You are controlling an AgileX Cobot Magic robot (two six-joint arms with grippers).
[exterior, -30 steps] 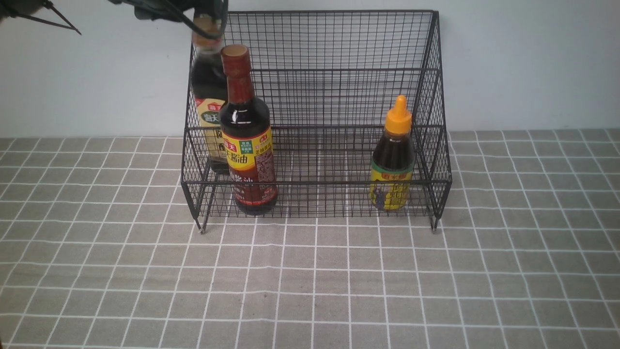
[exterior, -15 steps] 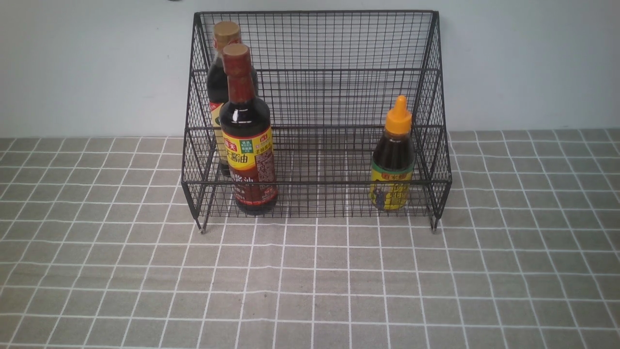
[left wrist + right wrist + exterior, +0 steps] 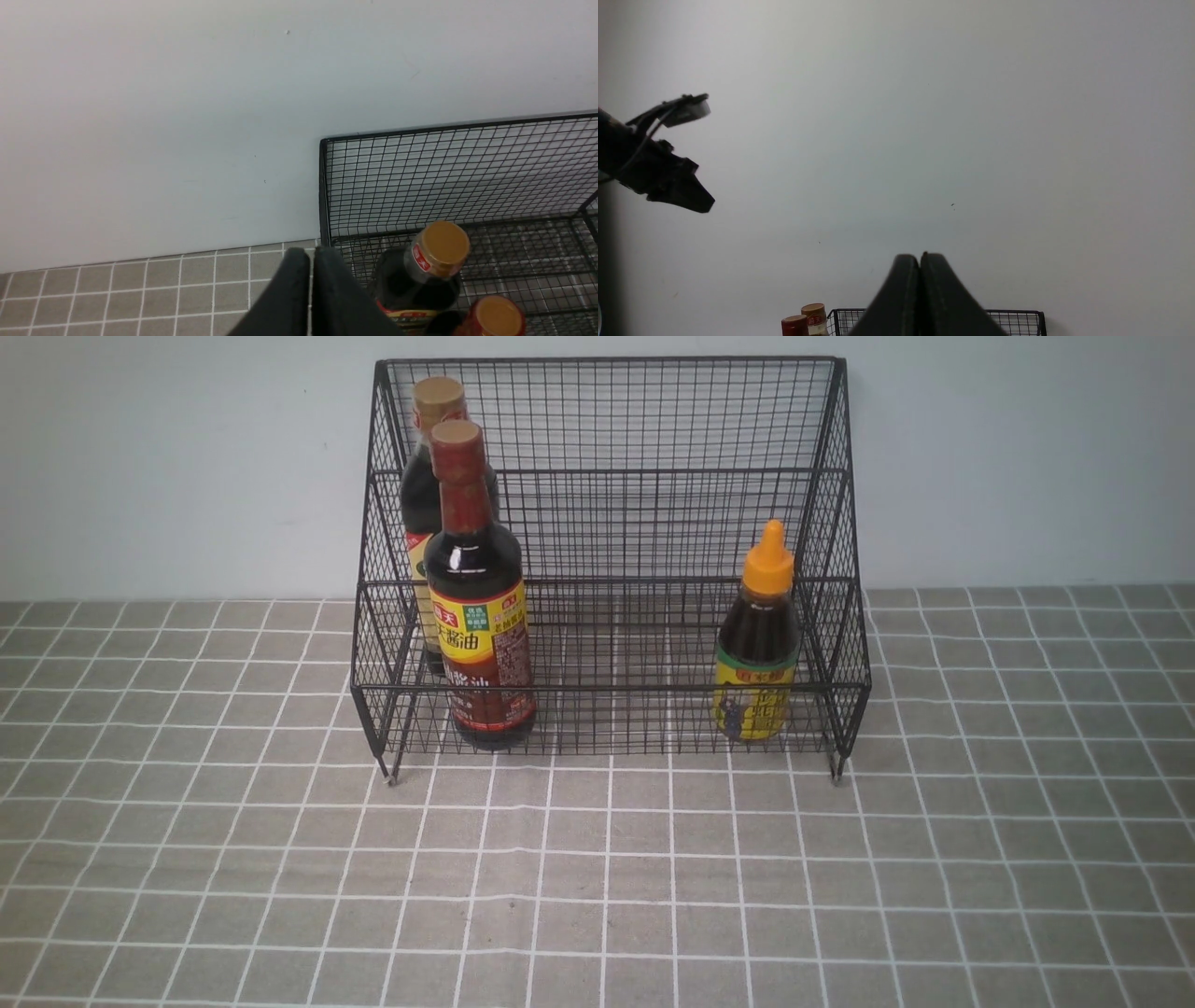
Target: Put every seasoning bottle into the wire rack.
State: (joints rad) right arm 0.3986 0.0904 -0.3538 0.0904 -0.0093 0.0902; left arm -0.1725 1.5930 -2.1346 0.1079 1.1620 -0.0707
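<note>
- Black wire mesh forms the wire rack (image 3: pixel 653 523), which stands on the bench (image 3: pixel 597 877) with its tall back against the pale wall (image 3: pixel 168 467) and its 2 stepped tiers facing forward.
- The red-brown-necked bottle (image 3: pixel 478 607) stands upright in the rack's lower front tier, at the rack's left end, long axis vertical, cap up, yellow-red label facing forward.
- The gold-capped bottle (image 3: pixel 431 457) stands upright just behind it, near the rack's back left corner; from the front, the nearer bottle hides most of it. Its long axis is vertical, cap up. Which tier it rests on cannot be told.
- The orange-nozzle bottle (image 3: pixel 758 644) stands upright in the rack's lower front tier at the right end, well apart from the other 2, nozzle pointing straight up, yellow label forward.
- All 3 bottles are inside the rack.
- The left tool (image 3: pixel 311 254) is up above the rack's left back corner, its 2 dark fingers (image 3: pixel 292 298) pressed together on nothing, well away from the gold cap and not touching it.
- The right tool (image 3: pixel 920 259) is raised above the rack, facing the wall, its fingers likewise closed together and empty.
- A grey cloth with a white grid covers the bench under the rack.
</note>
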